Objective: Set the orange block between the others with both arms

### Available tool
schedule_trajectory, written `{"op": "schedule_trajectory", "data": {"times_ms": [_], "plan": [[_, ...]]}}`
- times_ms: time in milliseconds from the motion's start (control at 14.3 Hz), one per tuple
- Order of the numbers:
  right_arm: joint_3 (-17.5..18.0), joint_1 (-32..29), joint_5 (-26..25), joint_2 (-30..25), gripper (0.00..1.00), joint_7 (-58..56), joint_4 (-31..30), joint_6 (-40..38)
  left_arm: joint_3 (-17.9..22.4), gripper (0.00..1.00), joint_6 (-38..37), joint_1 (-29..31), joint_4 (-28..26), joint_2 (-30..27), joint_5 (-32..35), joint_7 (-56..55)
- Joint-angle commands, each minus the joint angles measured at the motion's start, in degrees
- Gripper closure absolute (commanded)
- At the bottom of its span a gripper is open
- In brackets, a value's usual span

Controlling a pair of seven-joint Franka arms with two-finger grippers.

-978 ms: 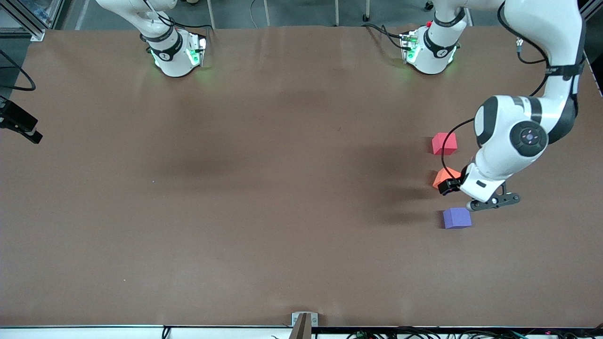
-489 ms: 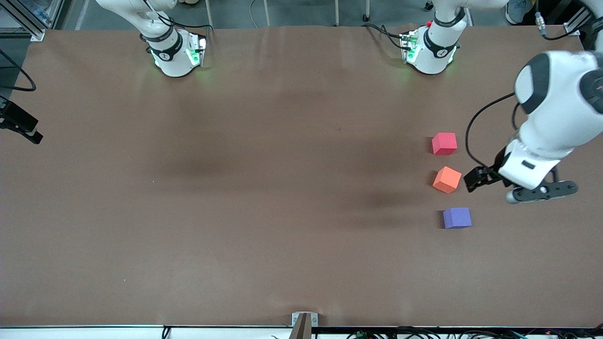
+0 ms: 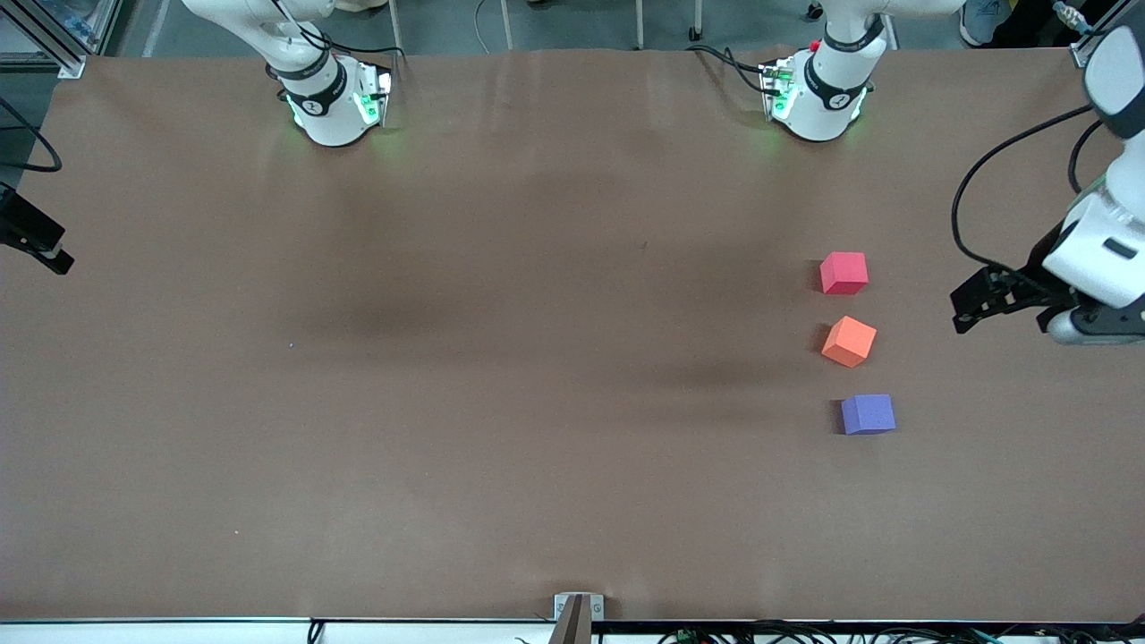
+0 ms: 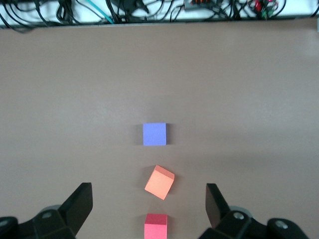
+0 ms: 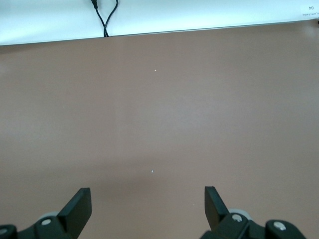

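Orange block and both others — matt, foam-like; the surface — matt brown paper, faintly creased.

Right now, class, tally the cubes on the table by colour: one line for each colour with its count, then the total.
Red-pink cube: 1
Orange cube: 1
Purple-blue cube: 1
Total: 3 cubes

A: Any readable text?
B: Only "04", on a small white label at the pale strip along the table edge, right wrist view.
A: Elsewhere?
B: Nothing legible.
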Motion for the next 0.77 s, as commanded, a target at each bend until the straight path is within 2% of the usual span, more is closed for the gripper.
{"op": "schedule_trajectory", "data": {"times_ms": [0, 70, 140, 279, 349, 489, 699], "plan": [[0.6, -0.9, 0.7, -0.1, 0.0, -0.3, 0.4, -0.1, -1.3, 0.0, -3.1, 2.2, 0.8, -2.1, -0.9, 1.4], [0.6, -0.9, 0.8, 0.0, 0.0, -0.3, 0.4, -0.2, -1.8, 0.0, -3.8, 2.8, 0.8, -2.9, -0.9, 1.5], [0.6, -0.8, 0.8, 0.0, 0.0, -0.4, 0.4, -0.4, -4.6, 0.0, -4.0, 5.8, 0.8, -3.0, -1.0, 1.3], [0.6, -0.5, 0.3, 0.0, 0.0, -0.4, 0.3, -1.0, -13.2, 0.0, -4.1, 13.7, 0.8, -4.0, -1.4, 1.4], [0.6, -0.4, 0.2, 0.1, 0.0, -0.4, 0.2, -1.0, -14.7, 0.0, -4.8, 14.8, 0.8, -4.3, -1.6, 1.4], [0.6, -0.4, 0.2, 0.4, 0.0, -0.4, -0.1, -1.2, -14.4, 0.0, -7.7, 14.8, 2.0, -4.3, -3.8, 1.3], [0.7, -0.5, 0.3, 0.4, 0.0, -0.5, -0.1, -3.3, -14.4, 0.0, -11.7, 15.1, 4.5, -3.8, -2.9, 1.1]]}}
